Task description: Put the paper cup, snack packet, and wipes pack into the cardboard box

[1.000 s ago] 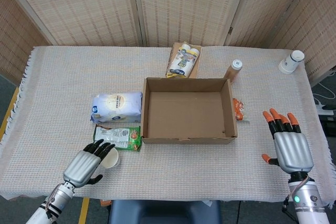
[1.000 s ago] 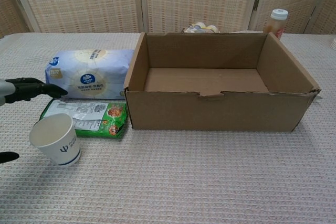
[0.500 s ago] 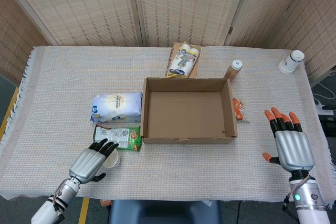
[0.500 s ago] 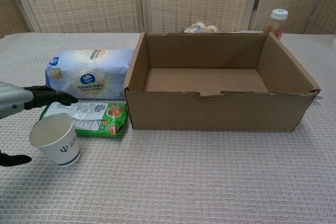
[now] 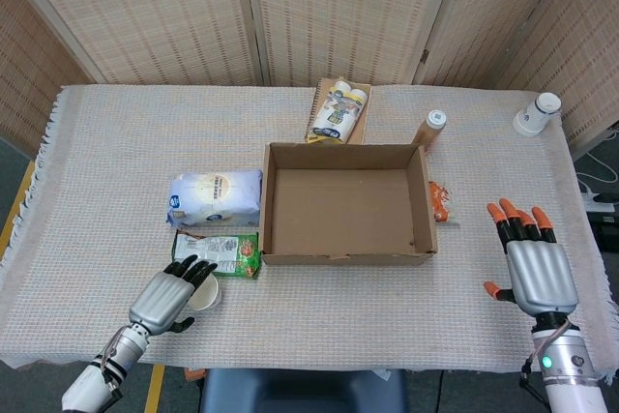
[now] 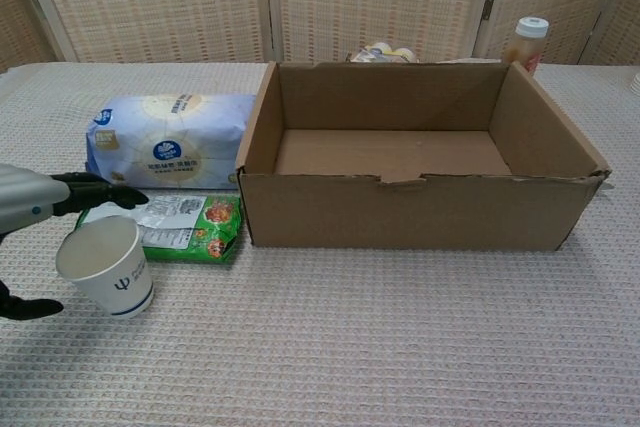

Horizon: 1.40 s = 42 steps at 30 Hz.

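Left hand (image 5: 172,294) spread around paper cup (image 6: 107,265), near table's front-left edge, not gripping. Right hand (image 5: 537,268) fingers apart, front-right. Cardboard box (image 5: 346,203) mid-table; wipes pack (image 5: 215,198), then snack packet (image 5: 220,252) at its left.

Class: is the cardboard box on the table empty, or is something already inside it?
Empty. The cardboard box shows only its bare floor in both views.

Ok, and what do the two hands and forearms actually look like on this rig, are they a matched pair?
Not matched in colour. The left hand has a silver metallic back with black fingers and a pale wrist with thin cables. The right hand has the same ribbed silver back, but its black fingers end in orange tips; its white forearm carries a small green light.
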{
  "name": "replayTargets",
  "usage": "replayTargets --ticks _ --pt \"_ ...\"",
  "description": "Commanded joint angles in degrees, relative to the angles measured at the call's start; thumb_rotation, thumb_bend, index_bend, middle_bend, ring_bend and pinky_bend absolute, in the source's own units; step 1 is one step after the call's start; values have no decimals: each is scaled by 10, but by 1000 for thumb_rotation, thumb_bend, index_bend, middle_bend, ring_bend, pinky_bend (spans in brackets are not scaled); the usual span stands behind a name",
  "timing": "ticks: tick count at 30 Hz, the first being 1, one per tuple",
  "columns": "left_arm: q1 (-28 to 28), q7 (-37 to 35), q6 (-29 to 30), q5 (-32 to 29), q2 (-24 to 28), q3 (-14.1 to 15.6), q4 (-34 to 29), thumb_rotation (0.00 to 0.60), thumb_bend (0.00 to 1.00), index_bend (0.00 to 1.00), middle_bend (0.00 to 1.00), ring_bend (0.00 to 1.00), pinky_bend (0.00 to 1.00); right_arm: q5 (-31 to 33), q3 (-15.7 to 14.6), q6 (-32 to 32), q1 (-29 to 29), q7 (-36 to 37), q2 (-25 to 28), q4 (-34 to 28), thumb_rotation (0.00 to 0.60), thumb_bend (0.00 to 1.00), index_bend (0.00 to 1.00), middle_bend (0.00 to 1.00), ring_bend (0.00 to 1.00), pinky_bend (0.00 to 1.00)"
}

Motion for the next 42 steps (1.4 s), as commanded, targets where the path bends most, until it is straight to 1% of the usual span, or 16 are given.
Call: replayTargets --ticks 1,4,8,20,24,31,36,42 --pt "-3 2 2 2 -4 2 3 600 240 69 85 12 209 1 0 1 1 -1 0 0 600 74 18 0 0 0" --pt "-5 1 4 2 -10 2 7 600 241 100 107 30 224 1 0 1 1 0 0 0 600 74 19 0 0 0" --pt "-9 0 5 0 -16 3 11 600 240 117 129 44 233 3 0 2 2 1 1 0 600 74 18 0 0 0" --pt "-17 -7 6 0 -21 5 17 600 245 231 192 89 266 8 -1 1 4 1 1 0 600 74 21 0 0 0" --pt "-20 -13 4 -3 -26 4 24 600 248 300 229 116 288 13 0 1 6 0 2 0 600 74 22 0 0 0" --pt "-21 -23 8 -3 -30 5 31 600 254 380 301 168 332 14 0 2 7 1 2 0 600 74 22 0 0 0" --pt "-24 -21 12 -2 -25 4 24 600 259 395 339 196 362 12 -1 2 7 3 3 0 600 74 22 0 0 0" --pt "-29 -13 14 -6 -15 6 9 600 260 401 361 217 384 9 -2 3 7 4 3 0 600 74 23 0 0 0"
